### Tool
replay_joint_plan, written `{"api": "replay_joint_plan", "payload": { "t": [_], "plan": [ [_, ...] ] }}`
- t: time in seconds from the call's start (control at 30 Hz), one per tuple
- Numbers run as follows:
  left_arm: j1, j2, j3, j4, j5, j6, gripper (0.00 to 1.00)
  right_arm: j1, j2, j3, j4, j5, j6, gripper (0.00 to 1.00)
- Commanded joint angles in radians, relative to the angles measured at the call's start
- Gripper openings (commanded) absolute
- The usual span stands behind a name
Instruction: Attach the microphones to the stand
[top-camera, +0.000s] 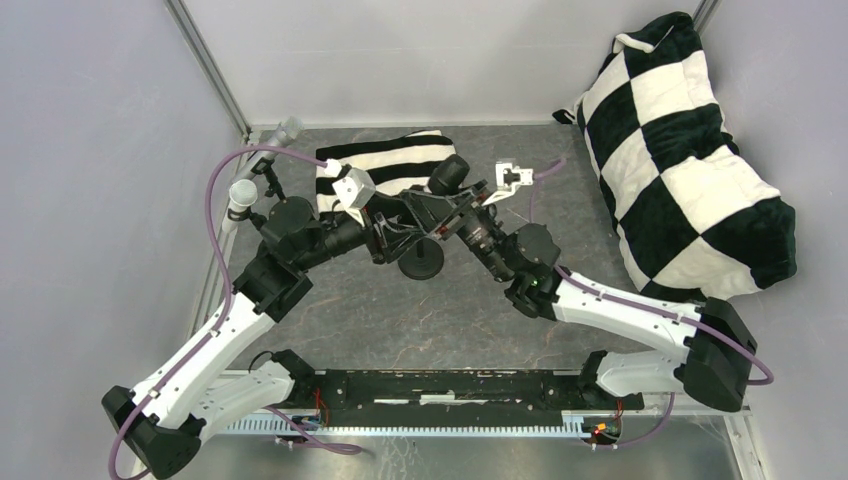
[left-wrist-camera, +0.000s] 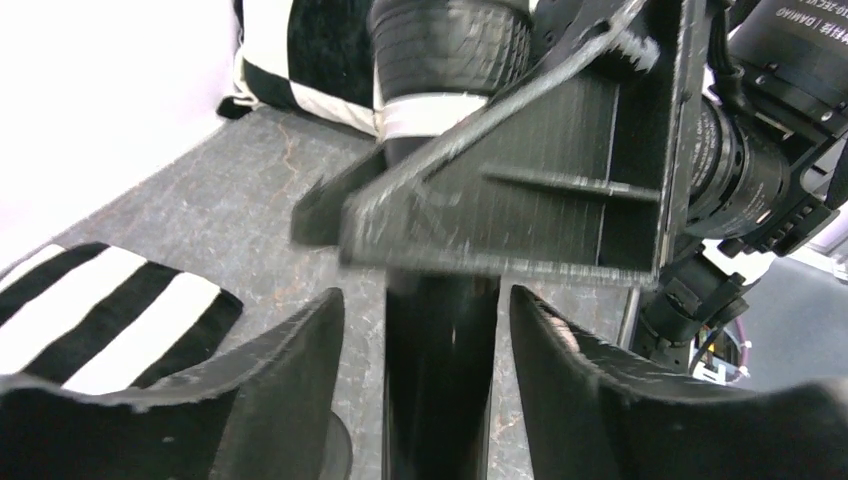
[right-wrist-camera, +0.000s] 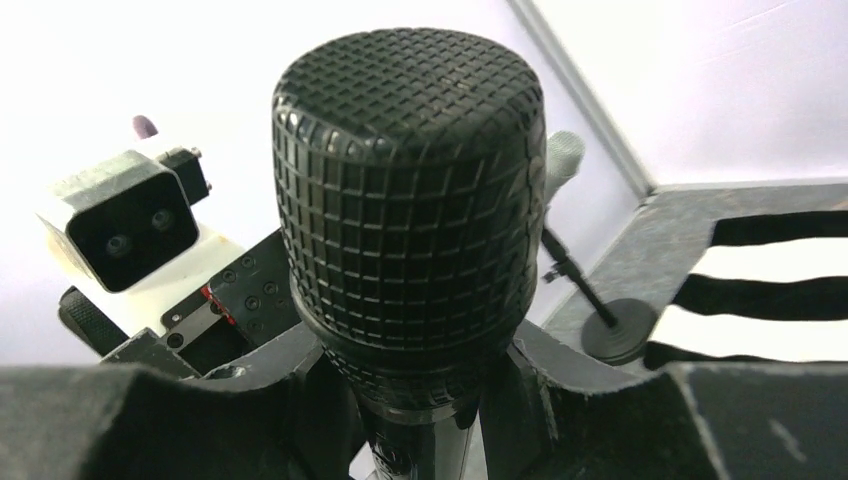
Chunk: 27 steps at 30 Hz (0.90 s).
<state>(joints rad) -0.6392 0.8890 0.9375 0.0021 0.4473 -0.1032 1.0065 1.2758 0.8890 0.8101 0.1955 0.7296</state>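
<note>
Right gripper (right-wrist-camera: 420, 410) is clamped on the black microphone (right-wrist-camera: 410, 180) just under its mesh head. The head stands upright above the fingers. In the left wrist view one right finger crosses the body just below the pale ring (left-wrist-camera: 430, 112). Left gripper (left-wrist-camera: 425, 310) is spread, its fingers (left-wrist-camera: 285, 400) straddling the microphone's black handle lower down, beneath the right gripper. The table (top-camera: 400, 330) shows through the gap on one side; on the other the gap is thinner, but neither pad touches the handle. Stand (top-camera: 421, 264): round black base directly below both grippers. Silver-grey microphone (top-camera: 287, 130) and white microphone (top-camera: 242, 194) sit well apart from both grippers, out past the left arm. Striped cloth (top-camera: 395, 165) lies just beyond the grippers. Checkered pillow (top-camera: 690, 170) is well off on the right gripper's outer side.
</note>
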Motion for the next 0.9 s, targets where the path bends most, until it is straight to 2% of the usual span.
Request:
{"api": "replay_joint_plan", "payload": {
  "t": [0.0,0.03,0.1,0.43,0.67,0.87],
  "plan": [
    [-0.001,-0.029,-0.048,0.033,-0.032,-0.043,0.74,-0.014,-0.104,-0.06,0.123,0.126,-0.111,0.0],
    [-0.001,-0.037,-0.069,0.049,-0.043,-0.058,0.87,-0.021,-0.123,-0.071,0.118,0.141,-0.134,0.0],
    [-0.001,-0.055,-0.106,0.092,-0.067,-0.104,0.99,-0.035,-0.161,-0.093,0.101,0.164,-0.178,0.0],
    [-0.001,-0.145,-0.335,0.271,-0.326,-0.363,1.0,-0.184,-0.363,-0.311,0.036,0.217,-0.279,0.0],
    [-0.001,-0.117,-0.472,0.401,-0.479,-0.391,1.0,-0.201,-0.463,-0.343,-0.064,0.229,-0.4,0.0],
    [-0.001,0.018,-0.545,0.588,-0.539,-0.392,1.0,-0.202,-0.511,-0.358,-0.112,0.233,-0.457,0.0]
  ]
}}
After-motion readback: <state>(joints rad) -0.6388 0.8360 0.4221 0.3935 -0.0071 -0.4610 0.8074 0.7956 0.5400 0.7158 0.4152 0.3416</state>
